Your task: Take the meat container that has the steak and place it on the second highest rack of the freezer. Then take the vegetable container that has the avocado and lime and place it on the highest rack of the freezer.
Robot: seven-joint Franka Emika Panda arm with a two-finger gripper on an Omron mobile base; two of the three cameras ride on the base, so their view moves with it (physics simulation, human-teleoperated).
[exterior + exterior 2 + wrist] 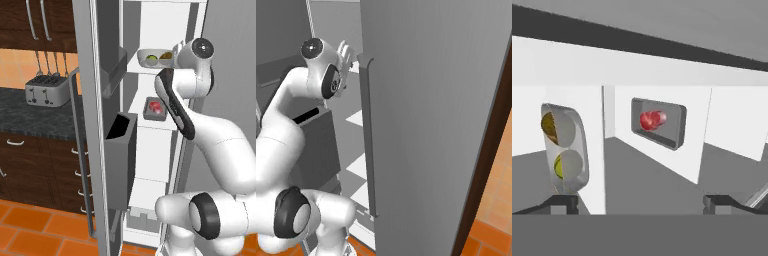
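Two containers sit on the freezer's (pixel 150 150) white racks, both ahead of the end effector (pixel 640 202). In the hand view, the vegetable container (pixel 564 150), a white rounded bowl, lies to the end effector's left, close by, holding the brownish avocado (pixel 550 125) and the green lime (pixel 559 165). Further right and deeper in, the grey meat container (pixel 659 123) holds the red steak (pixel 652 120). The end effector's fingers (pixel 562 204) stand wide apart, gripping nothing. In the left base view, the vegetable container is on the rack above the meat container's rack, just beside the arm's wrist.
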